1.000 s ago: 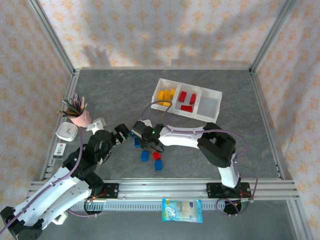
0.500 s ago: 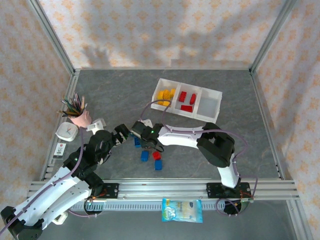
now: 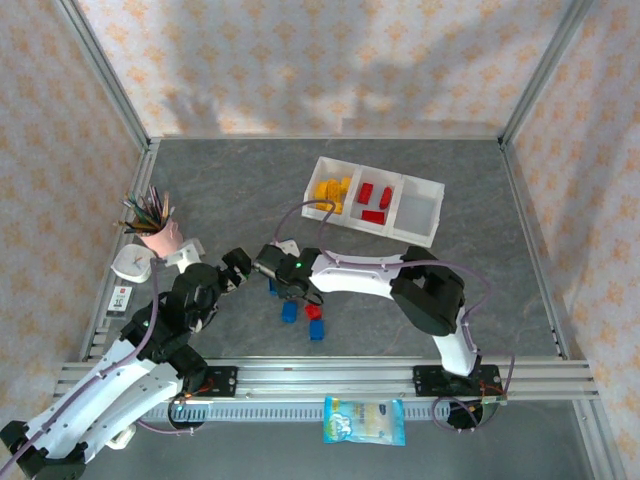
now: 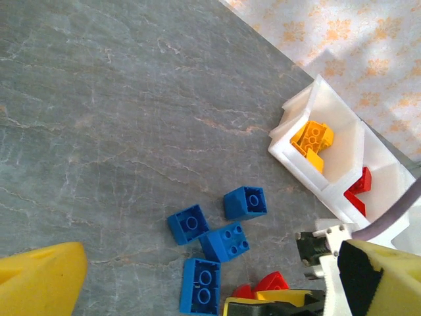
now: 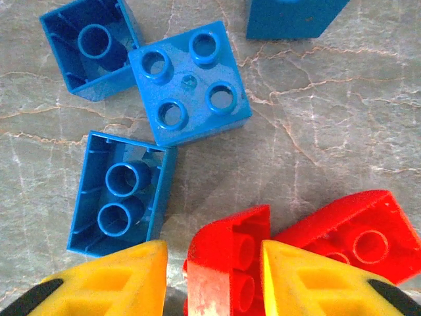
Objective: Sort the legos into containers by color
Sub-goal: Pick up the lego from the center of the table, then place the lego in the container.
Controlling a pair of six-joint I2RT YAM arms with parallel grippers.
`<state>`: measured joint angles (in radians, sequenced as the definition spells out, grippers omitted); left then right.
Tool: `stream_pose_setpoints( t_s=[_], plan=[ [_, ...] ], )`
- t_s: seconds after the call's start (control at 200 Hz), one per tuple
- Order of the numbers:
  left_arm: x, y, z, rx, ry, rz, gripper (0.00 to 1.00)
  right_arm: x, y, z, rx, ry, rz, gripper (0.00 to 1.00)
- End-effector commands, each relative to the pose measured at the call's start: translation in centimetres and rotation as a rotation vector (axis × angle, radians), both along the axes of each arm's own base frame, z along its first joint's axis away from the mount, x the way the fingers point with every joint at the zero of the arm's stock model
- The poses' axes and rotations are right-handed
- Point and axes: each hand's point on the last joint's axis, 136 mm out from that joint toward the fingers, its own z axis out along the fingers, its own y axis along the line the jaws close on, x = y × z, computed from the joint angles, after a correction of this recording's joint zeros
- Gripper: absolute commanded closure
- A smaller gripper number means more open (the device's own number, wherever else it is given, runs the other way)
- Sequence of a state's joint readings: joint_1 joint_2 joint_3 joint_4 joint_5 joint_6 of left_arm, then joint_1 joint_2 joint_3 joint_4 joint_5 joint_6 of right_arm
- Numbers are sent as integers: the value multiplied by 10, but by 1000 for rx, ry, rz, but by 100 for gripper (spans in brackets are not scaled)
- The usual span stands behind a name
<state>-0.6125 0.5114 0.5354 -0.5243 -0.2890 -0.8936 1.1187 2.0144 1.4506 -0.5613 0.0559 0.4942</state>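
The white containers tray (image 3: 430,186) lies at the back right, with yellow legos (image 3: 331,190) in its left compartment, red ones (image 3: 375,201) in the middle one, and the right one bare. Several blue legos (image 5: 189,82) (image 4: 225,241) (image 3: 290,311) lie loose on the table. My right gripper (image 5: 214,263) (image 3: 290,278) is low over them, open, astride a red lego (image 5: 227,263) with a gap at the left finger. A second red lego (image 5: 348,234) lies beside it. My left gripper (image 4: 214,266) (image 3: 236,268) hangs open just left of the pile, holding nothing.
A pink cup of pencils (image 3: 160,235), a white clock (image 3: 130,264) and a small card (image 3: 120,298) stand along the left edge. A blue-and-white packet (image 3: 364,420) lies in front of the base rail. Metal frame posts bound the table.
The right gripper's jaws have widened around the red lego and the wrist has shifted slightly left. The left arm has drawn back a little to the left.
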Motion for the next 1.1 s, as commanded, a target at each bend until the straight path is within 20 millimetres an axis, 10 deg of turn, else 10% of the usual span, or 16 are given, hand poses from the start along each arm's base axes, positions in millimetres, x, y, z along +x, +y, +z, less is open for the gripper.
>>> stream_pose_setpoints(
  t_s=[0.0, 0.36, 0.746, 1.091],
  plan=[
    [-4, 7, -5, 13, 15, 26, 1, -1, 1, -8, -42, -2, 9, 59],
    [-1, 3, -4, 6, 13, 11, 1, 6, -11, -14, -111, -39, -19, 67],
    [8, -14, 10, -14, -2, -49, 1, 32, -29, 50, 90, -79, -90, 82],
    [47, -83, 27, -72, -36, -277, 1, 135, -148, 115, 165, -209, -369, 82]
  ],
)
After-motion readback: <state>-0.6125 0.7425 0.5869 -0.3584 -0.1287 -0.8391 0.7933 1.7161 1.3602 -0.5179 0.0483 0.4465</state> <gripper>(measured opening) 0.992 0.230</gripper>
